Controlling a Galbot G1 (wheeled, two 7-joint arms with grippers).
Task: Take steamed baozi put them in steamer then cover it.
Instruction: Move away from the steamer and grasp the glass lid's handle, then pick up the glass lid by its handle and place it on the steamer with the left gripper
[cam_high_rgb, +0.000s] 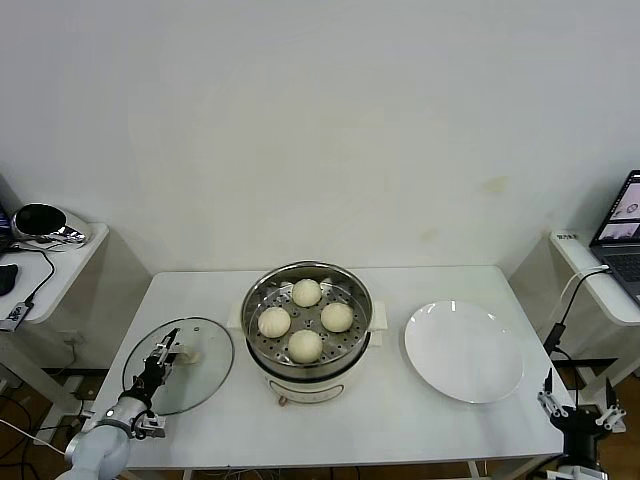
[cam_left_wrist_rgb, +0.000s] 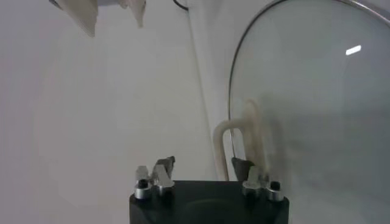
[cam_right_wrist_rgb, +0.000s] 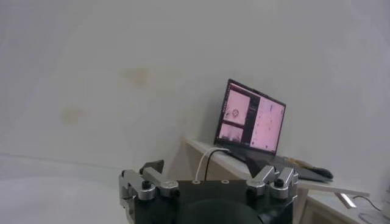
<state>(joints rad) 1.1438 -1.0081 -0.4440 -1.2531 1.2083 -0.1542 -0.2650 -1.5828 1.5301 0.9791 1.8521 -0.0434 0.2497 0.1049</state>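
Four cream-white baozi (cam_high_rgb: 306, 293) lie on the perforated tray inside the steel steamer (cam_high_rgb: 304, 268), at the middle of the table. The steamer is uncovered. The glass cover (cam_high_rgb: 205, 372) lies flat on the table to its left, and it also shows in the left wrist view (cam_left_wrist_rgb: 317, 122). My left gripper (cam_high_rgb: 172, 348) is open over the cover's middle, at its cream-white bar handle (cam_high_rgb: 188, 356). In the left wrist view the gripper (cam_left_wrist_rgb: 203, 161) has its jaws wide apart, with the handle's bar between them. My right gripper (cam_high_rgb: 580, 398) is parked open beyond the table's right front corner.
A flat white plate (cam_high_rgb: 464, 350) lies right of the steamer. A laptop (cam_high_rgb: 622, 225) stands on a side shelf at the right, and it also shows in the right wrist view (cam_right_wrist_rgb: 253, 119). A shiny object (cam_high_rgb: 45, 222) and cables sit on a small table at the left.
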